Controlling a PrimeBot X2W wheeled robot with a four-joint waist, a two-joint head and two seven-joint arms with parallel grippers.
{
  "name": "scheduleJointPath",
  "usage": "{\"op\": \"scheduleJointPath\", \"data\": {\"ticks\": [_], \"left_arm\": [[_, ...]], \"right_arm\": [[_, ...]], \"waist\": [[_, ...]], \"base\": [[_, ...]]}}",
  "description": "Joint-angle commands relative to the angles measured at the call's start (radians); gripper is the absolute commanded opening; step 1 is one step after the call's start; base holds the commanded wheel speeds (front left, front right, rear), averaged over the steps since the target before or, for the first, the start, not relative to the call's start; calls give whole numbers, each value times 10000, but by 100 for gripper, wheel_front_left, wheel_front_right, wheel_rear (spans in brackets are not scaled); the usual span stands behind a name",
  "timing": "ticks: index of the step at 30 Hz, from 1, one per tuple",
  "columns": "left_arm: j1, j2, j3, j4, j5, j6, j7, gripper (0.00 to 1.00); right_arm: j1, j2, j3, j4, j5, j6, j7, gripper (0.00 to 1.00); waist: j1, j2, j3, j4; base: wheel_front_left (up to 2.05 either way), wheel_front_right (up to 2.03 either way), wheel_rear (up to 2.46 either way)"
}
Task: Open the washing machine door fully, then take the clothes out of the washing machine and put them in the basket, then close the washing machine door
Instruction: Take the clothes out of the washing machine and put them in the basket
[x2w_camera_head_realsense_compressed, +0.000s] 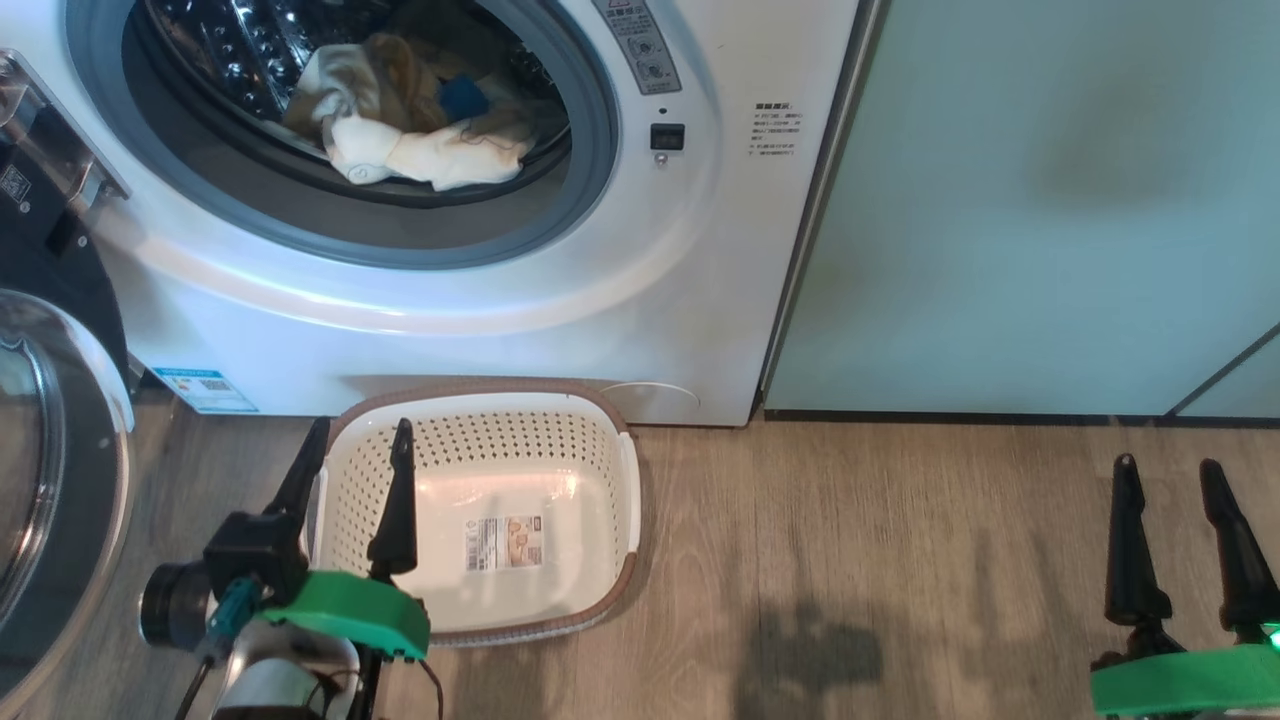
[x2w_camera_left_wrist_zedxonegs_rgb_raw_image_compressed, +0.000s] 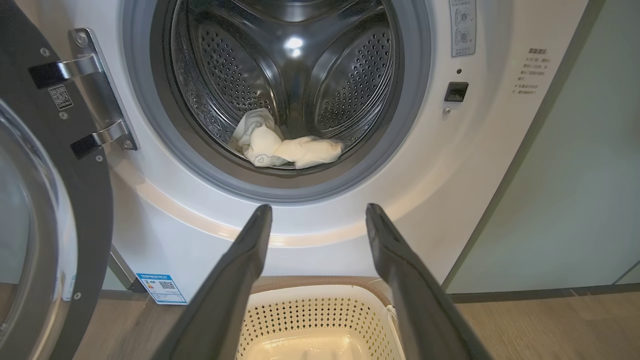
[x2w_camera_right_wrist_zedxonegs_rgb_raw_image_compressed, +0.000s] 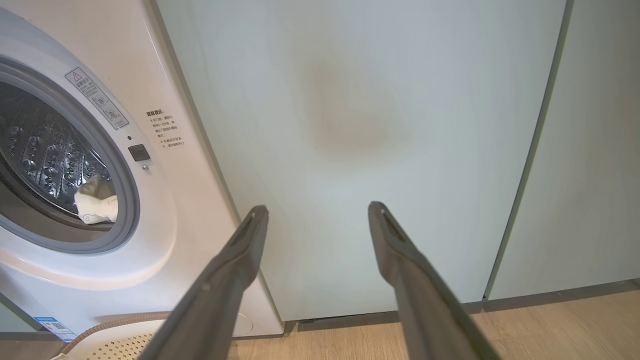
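The white washing machine (x2w_camera_head_realsense_compressed: 560, 300) stands ahead with its door (x2w_camera_head_realsense_compressed: 50, 470) swung open to the left. Cream and pale yellow clothes (x2w_camera_head_realsense_compressed: 410, 120) with a small blue part lie in the drum, near the front lip (x2w_camera_left_wrist_zedxonegs_rgb_raw_image_compressed: 285, 145). The cream basket (x2w_camera_head_realsense_compressed: 500, 520) with a brown rim sits on the floor below the porthole and holds nothing. My left gripper (x2w_camera_head_realsense_compressed: 360, 435) hangs open over the basket's left edge, fingers pointing at the machine (x2w_camera_left_wrist_zedxonegs_rgb_raw_image_compressed: 317, 212). My right gripper (x2w_camera_head_realsense_compressed: 1170, 470) is open at the lower right, facing the pale wall panel (x2w_camera_right_wrist_zedxonegs_rgb_raw_image_compressed: 315, 210).
A pale green cabinet panel (x2w_camera_head_realsense_compressed: 1050, 200) stands right of the machine. Wooden floor (x2w_camera_head_realsense_compressed: 880, 560) stretches right of the basket. The open door's glass bowl (x2w_camera_left_wrist_zedxonegs_rgb_raw_image_compressed: 30, 220) and hinge bracket (x2w_camera_left_wrist_zedxonegs_rgb_raw_image_compressed: 95, 95) lie close on my left.
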Motion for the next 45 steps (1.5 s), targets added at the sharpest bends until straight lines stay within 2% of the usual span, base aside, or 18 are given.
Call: {"op": "scheduleJointPath", "data": {"ticks": [1, 24, 30, 36, 45], "left_arm": [[-298, 209, 262, -243, -49, 69, -129, 100], [-541, 318, 181, 32, -429, 6, -3, 100], [-1383, 515, 145, 620, -839, -445, 309, 100], [-3053, 851, 106, 1945, -1200, -1035, 513, 100], [-5966, 1716, -107, 4189, -1476, -1751, 932, 100]], "right_arm": [[-76, -166, 193, -276, 37, -29, -53, 100], [-166, -166, 229, -253, 123, -29, -53, 100], [-374, -166, 185, -380, 158, -29, -53, 100], [-776, -166, 180, -493, 139, -29, -53, 100], [-1442, -166, 121, -609, 405, -29, -53, 100]], "waist": [[1, 0, -9, -1], [1, 0, 231, -68], [1, 0, 803, -18], [1, 0, 1587, -53], [1, 0, 2814, -564]], "base": [[0, 0, 0], [0, 0, 0], [0, 0, 0], [0, 0, 0], [0, 0, 0]]}}
